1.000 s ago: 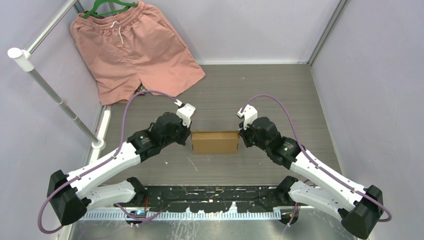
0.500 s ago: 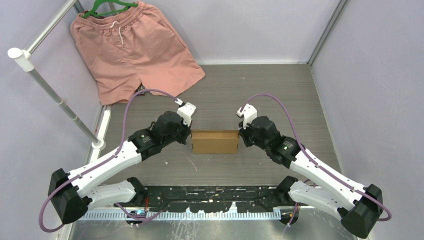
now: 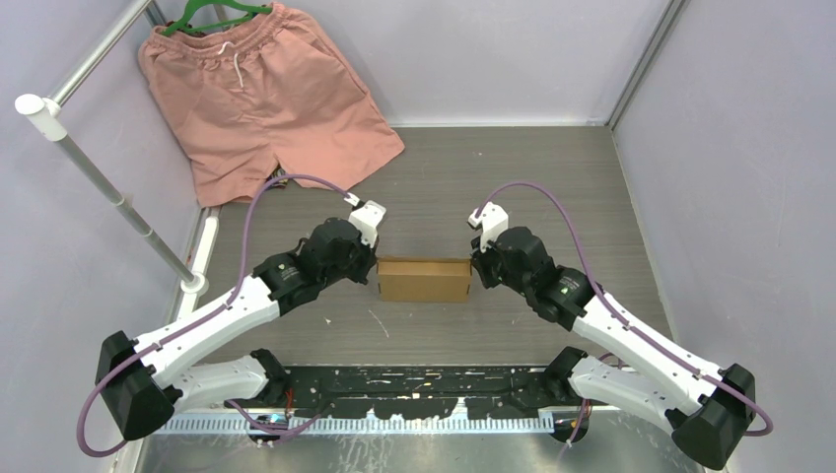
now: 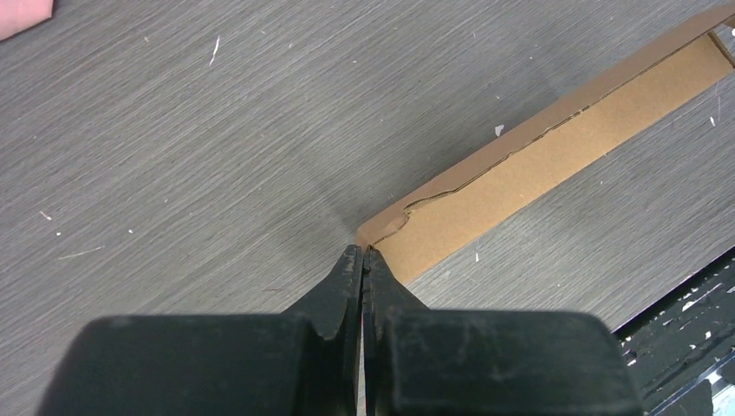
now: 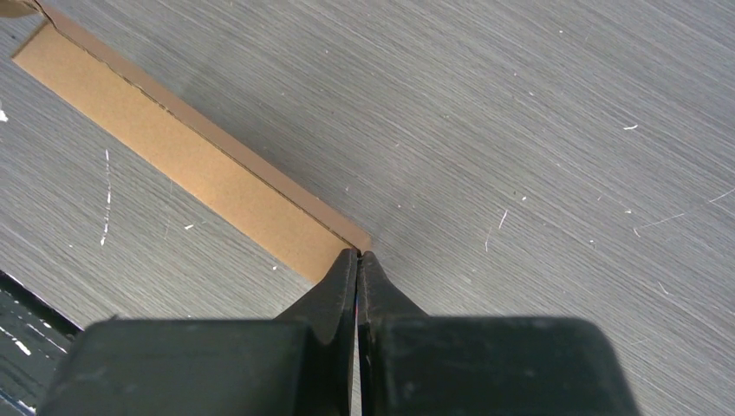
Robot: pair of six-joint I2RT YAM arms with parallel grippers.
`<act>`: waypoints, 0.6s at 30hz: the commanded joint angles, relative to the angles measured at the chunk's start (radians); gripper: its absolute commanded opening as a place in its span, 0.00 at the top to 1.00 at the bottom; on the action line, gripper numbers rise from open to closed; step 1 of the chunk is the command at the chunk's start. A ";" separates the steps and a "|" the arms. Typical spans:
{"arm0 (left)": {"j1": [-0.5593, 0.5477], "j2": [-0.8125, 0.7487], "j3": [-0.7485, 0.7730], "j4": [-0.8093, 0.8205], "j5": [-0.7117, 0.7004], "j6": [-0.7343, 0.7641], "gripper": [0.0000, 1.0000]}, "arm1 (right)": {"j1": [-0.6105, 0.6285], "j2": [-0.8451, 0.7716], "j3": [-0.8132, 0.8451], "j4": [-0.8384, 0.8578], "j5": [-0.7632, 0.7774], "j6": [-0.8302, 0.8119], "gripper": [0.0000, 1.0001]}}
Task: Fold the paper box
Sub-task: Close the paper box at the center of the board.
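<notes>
The paper box [image 3: 424,280] is a small brown cardboard rectangle held up above the grey table between my two arms. My left gripper [image 3: 376,266] is shut, and its tips meet at the box's left end. In the left wrist view the closed tips [image 4: 361,250] touch a crumpled corner of the box [image 4: 537,165], whose long side wall runs away to the upper right. My right gripper [image 3: 474,266] is shut at the box's right end. Seen from the right wrist, its tips [image 5: 358,254] press against the box's [image 5: 191,173] near corner. The box's thin edge is pinched between each pair of fingers.
Salmon-pink shorts [image 3: 261,94] hang from a green hanger at the back left, beside a slanted metal pole [image 3: 108,187]. Purple walls close in the table on three sides. A black base rail [image 3: 414,389] runs along the near edge.
My left jaws have closed the last small bit at the box's left end. The box and the right arm have not visibly moved.
</notes>
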 commanded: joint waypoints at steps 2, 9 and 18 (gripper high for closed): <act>-0.003 -0.017 0.052 0.018 0.010 -0.026 1.00 | 0.007 0.005 0.063 0.014 -0.008 0.027 0.99; -0.002 -0.012 0.051 0.017 0.012 -0.036 1.00 | 0.011 0.031 0.072 -0.003 0.016 0.043 0.95; -0.002 -0.012 0.047 0.013 0.006 -0.033 1.00 | 0.012 -0.035 0.048 0.003 0.082 0.029 0.88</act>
